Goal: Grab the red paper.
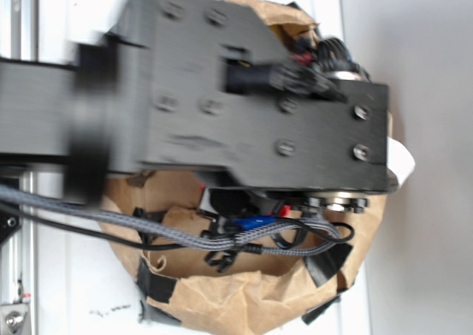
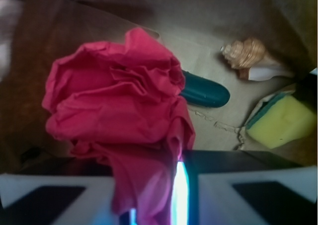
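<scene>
Fingers fill the bottom edge of the wrist view as two pale blocks with dark panels, pinching a trailing fold of the red paper between them; a bright strip of light shows in the narrow slit beside the fold. We see the red paper as a lumpy, wrinkled wad, its creases deep and irregular, hanging in front of the camera and covering much of the left half of the picture. Behind it a dark green rounded object pokes out, its left end hidden by the wad, so we cannot tell its full shape. A tan spiral shell lies on crumpled brown paper, and a yellow sponge with a green layer sits at the right edge, near the shell but apart from it. The upper left is blurred and dim.

From the exterior view we see mostly the black arm, blurred, with screw heads on its flat plates and a grey braided cable running below it. It hides the fingers and the red paper entirely. Around it shows the brown paper's torn rim, patched with black tape, resting on a white counter.
</scene>
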`<state>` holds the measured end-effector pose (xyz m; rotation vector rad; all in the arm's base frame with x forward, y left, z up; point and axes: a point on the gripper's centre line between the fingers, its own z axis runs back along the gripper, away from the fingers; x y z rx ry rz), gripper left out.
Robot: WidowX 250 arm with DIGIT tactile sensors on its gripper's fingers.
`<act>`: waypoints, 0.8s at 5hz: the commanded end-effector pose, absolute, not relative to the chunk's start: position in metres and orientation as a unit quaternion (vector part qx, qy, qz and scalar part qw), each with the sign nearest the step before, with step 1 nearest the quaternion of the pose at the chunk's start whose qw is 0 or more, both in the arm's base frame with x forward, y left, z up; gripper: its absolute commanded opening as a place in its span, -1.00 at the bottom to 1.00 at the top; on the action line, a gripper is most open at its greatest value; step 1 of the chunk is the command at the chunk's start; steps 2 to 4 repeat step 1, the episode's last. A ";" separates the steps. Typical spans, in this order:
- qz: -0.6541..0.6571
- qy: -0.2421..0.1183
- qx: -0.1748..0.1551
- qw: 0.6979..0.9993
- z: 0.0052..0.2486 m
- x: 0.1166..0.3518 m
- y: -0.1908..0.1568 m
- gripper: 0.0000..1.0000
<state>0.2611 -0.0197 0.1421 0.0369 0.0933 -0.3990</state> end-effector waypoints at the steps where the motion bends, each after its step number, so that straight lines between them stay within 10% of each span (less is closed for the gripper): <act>1: -0.247 0.007 0.015 0.969 0.160 0.253 -0.040 -1.00; 4: -0.247 0.007 0.015 0.969 0.160 0.253 -0.040 -1.00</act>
